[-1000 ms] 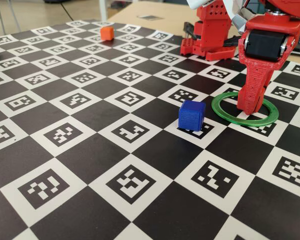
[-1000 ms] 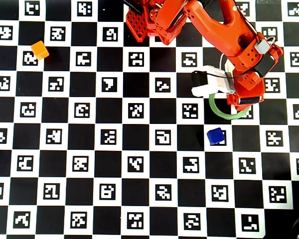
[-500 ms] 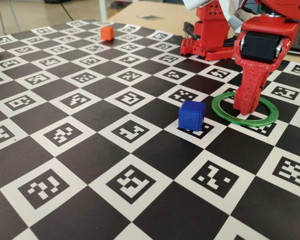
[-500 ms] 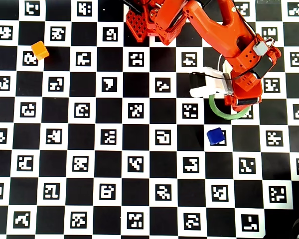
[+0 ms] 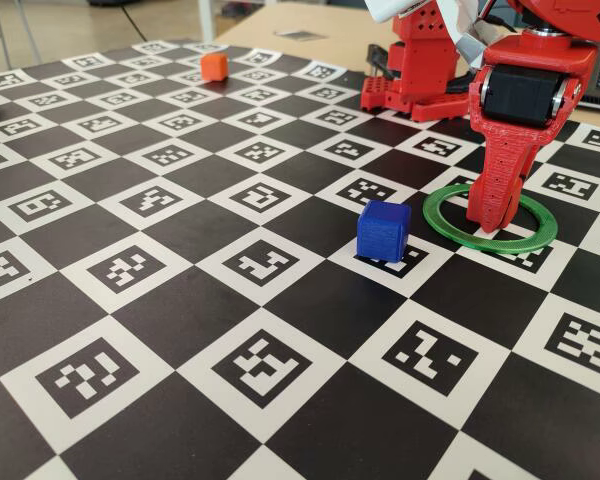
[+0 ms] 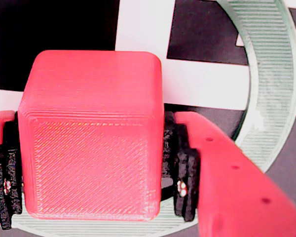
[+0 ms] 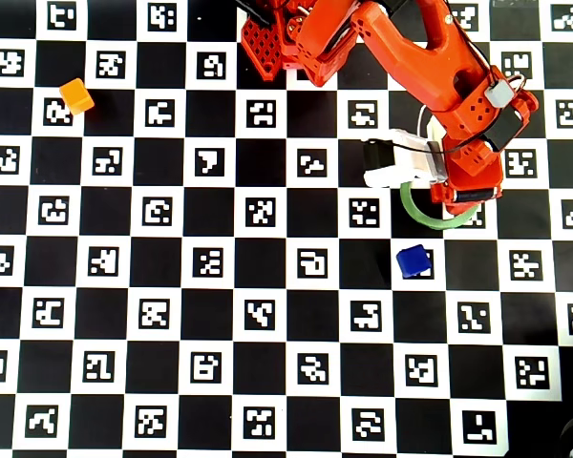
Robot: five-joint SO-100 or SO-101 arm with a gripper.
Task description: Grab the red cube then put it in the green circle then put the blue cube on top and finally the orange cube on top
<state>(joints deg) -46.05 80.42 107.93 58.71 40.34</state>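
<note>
- My pincer [image 6: 91,190] is clamped on the red cube [image 6: 91,133], inside the green circle [image 6: 274,74].
- It looks light, rigid, ridged; flat opposite faces grip well.
- The blue cube [image 5: 384,230] waits at the circle's seven o'clock in the overhead view.
</note>
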